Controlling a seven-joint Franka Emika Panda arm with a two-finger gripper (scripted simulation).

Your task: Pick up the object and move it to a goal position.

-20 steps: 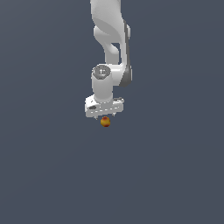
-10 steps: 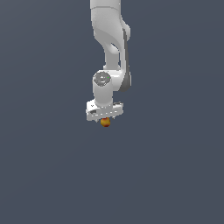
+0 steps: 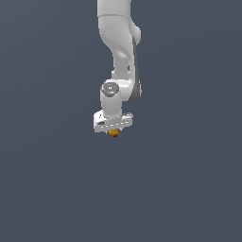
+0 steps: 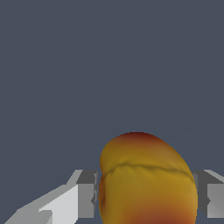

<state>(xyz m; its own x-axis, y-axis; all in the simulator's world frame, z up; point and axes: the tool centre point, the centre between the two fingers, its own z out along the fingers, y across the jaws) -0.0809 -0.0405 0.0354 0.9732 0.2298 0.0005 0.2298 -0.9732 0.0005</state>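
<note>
The object is a small round yellow-orange fruit shape with a red blotch. It peeks out just under the white gripper in the exterior view. In the wrist view the object fills the space between the two grey fingers, and both jaws press against its sides. The gripper is shut on it and hangs from the white arm, which comes down from the top of the exterior view. The fingers are mostly hidden behind the gripper body in the exterior view.
A plain dark grey-blue surface fills the background in both views. No other objects show.
The arm and gripper have moved slightly downward in the exterior view, with the object still held between the fingers.
</note>
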